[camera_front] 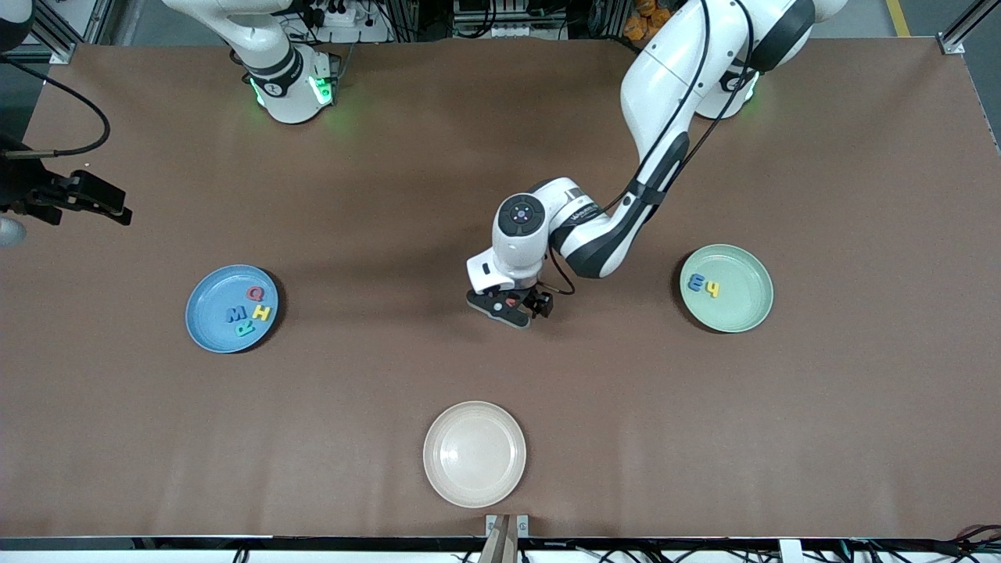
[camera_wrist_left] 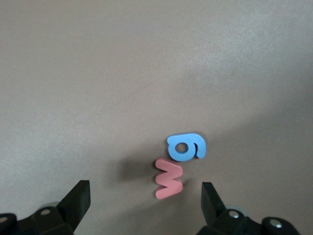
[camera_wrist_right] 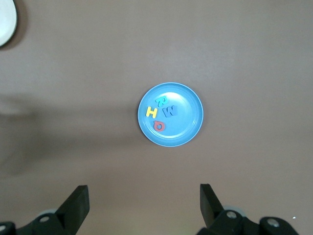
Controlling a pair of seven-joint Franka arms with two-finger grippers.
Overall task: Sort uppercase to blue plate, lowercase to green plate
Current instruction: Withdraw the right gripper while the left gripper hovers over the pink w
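Note:
The blue plate (camera_front: 207,313) (camera_wrist_right: 190,132) holds the uppercase letters: red Q (camera_front: 255,293), blue M (camera_front: 235,314), yellow H (camera_front: 262,313) and teal R (camera_front: 245,328). In the green plate (camera_front: 739,305) lie two lowercase letters, a blue m (camera_front: 694,283) and a yellow h (camera_front: 711,289). Two more lowercase letters lie flat on the table between the plates: a red m (camera_wrist_left: 169,178) and a blue g (camera_wrist_left: 187,147), touching each other. My left gripper (camera_front: 512,305) (camera_wrist_left: 144,205) hangs open low over them, its fingers apart on either side of the red m, touching nothing. My right gripper (camera_front: 94,202) (camera_wrist_right: 144,203) waits open and empty, high over the right arm's end of the table.
A beige plate (camera_front: 475,453) (camera_wrist_right: 6,22) with nothing in it sits near the table's front edge, nearer to the camera than the left gripper. The left arm's forearm (camera_front: 618,227) stretches over the middle of the brown table.

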